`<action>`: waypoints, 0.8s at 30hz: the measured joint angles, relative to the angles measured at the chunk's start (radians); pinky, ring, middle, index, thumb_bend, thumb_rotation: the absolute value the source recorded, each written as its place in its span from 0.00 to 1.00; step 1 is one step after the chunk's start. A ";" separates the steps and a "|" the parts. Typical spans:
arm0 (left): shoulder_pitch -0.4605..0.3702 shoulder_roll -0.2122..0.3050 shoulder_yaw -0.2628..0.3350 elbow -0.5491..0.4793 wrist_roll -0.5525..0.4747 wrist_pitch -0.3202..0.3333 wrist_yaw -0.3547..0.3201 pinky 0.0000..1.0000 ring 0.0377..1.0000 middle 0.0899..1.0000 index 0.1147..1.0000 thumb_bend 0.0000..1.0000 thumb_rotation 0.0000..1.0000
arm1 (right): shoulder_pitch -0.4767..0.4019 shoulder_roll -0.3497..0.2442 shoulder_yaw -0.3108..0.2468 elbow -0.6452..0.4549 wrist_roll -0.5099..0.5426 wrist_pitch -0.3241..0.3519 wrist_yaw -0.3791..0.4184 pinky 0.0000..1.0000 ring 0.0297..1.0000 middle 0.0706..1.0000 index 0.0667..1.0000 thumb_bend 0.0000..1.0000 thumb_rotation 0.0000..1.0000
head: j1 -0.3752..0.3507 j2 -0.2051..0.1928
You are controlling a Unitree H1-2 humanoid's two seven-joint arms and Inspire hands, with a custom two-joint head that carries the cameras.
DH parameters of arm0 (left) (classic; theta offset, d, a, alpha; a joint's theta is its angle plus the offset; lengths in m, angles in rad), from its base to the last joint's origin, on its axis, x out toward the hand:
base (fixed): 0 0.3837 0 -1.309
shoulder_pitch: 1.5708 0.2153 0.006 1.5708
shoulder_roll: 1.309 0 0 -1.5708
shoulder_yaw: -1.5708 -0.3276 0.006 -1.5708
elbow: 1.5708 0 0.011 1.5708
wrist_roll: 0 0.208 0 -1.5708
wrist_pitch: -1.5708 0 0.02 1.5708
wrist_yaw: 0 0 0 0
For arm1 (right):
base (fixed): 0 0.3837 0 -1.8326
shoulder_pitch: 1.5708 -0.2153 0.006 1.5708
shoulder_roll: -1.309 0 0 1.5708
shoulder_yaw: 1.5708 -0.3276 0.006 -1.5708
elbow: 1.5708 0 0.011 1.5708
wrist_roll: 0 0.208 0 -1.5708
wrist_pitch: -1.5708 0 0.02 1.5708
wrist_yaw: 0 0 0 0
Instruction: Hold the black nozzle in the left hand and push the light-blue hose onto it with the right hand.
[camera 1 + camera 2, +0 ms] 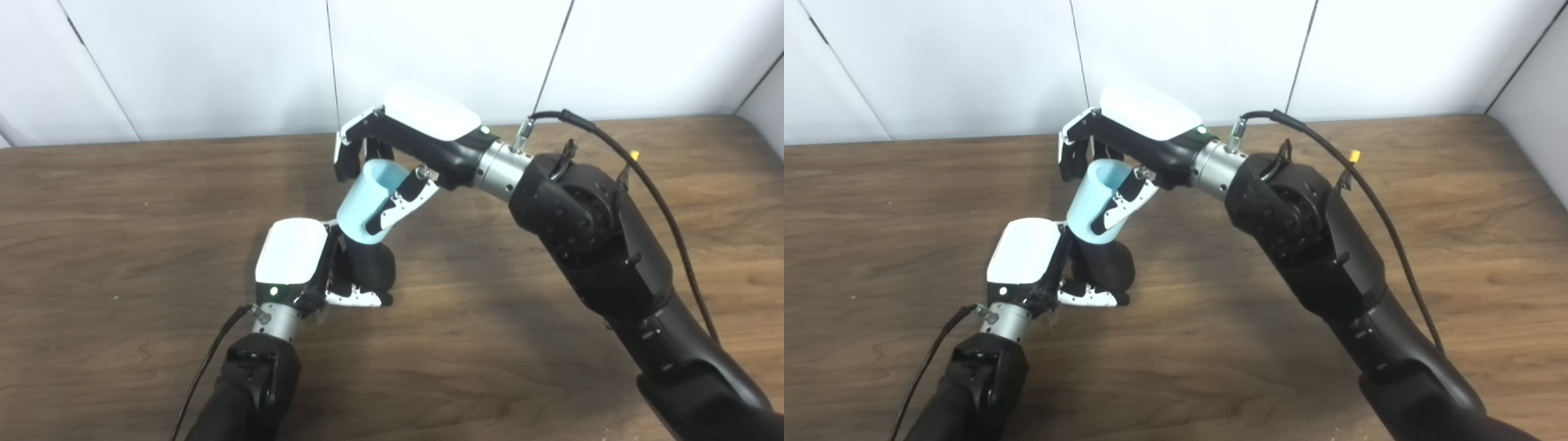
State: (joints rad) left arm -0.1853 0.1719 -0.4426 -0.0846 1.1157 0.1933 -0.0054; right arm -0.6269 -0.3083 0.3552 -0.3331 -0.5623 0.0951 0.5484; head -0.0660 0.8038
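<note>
My left hand is shut on the black nozzle, holding it just above the wooden table. The light-blue hose is a short open tube, tilted, with its lower end seated on the nozzle's top. My right hand reaches in from the right and is shut on the hose, thumb on its near side and fingers curled over its far rim. The same scene shows in the right eye view, with the hose above the nozzle.
A black cable loops along my right forearm. Another cable runs beside my left wrist. White wall panels stand behind the table's far edge.
</note>
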 measured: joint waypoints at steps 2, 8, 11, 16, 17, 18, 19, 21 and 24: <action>0.000 0.000 0.000 0.000 0.000 0.000 0.000 0.52 0.48 0.38 0.43 0.53 0.00 | -0.001 0.003 0.002 0.000 0.000 0.000 0.000 0.36 0.37 0.48 0.45 0.50 0.00 | 0.000 0.002; 0.000 0.000 0.000 0.000 -0.002 0.000 0.000 0.51 0.48 0.40 0.43 0.53 0.00 | -0.015 0.006 0.011 -0.004 0.001 0.011 0.009 0.34 0.38 0.49 0.44 0.50 0.00 | 0.002 0.000; 0.000 -0.001 0.000 -0.001 -0.002 0.000 0.000 0.50 0.48 0.38 0.43 0.53 0.00 | -0.031 0.006 0.014 -0.006 0.003 0.013 0.027 0.37 0.38 0.48 0.44 0.50 0.00 | 0.002 0.000; 0.000 -0.002 -0.001 -0.002 -0.001 0.000 -0.001 0.50 0.48 0.39 0.43 0.53 0.00 | -0.048 0.001 0.014 -0.006 0.009 0.009 0.049 0.39 0.38 0.48 0.45 0.50 0.00 | 0.002 0.002; 0.000 -0.002 -0.002 -0.002 0.000 0.000 -0.001 0.49 0.48 0.39 0.43 0.53 0.00 | -0.052 -0.002 0.014 -0.006 0.010 0.009 0.056 0.39 0.37 0.48 0.45 0.50 0.00 | 0.002 0.002; 0.000 -0.002 -0.002 -0.002 0.001 0.000 -0.001 0.48 0.47 0.38 0.43 0.52 0.00 | -0.057 -0.006 0.014 -0.006 0.012 0.009 0.064 0.40 0.37 0.47 0.46 0.50 0.00 | -0.001 0.003; 0.000 -0.002 -0.003 -0.002 0.002 0.000 -0.001 0.48 0.47 0.37 0.43 0.52 0.00 | -0.065 -0.012 0.014 -0.006 0.017 0.006 0.075 0.40 0.37 0.47 0.47 0.50 0.00 | -0.003 0.003; 0.000 -0.002 -0.003 -0.002 0.002 0.000 -0.001 0.47 0.46 0.36 0.43 0.52 0.00 | -0.083 -0.026 0.015 -0.006 0.027 -0.005 0.097 0.39 0.36 0.46 0.47 0.50 0.00 | -0.002 0.002; -0.002 -0.002 -0.003 -0.002 0.002 0.000 -0.003 0.47 0.46 0.36 0.43 0.52 0.00 | -0.117 -0.033 0.016 -0.006 0.029 -0.001 0.136 0.39 0.37 0.47 0.46 0.50 0.00 | 0.000 0.002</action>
State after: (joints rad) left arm -0.1875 0.1695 -0.4456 -0.0864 1.1175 0.1936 -0.0083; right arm -0.7437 -0.3409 0.3713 -0.3392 -0.5330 0.0942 0.6839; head -0.0660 0.8053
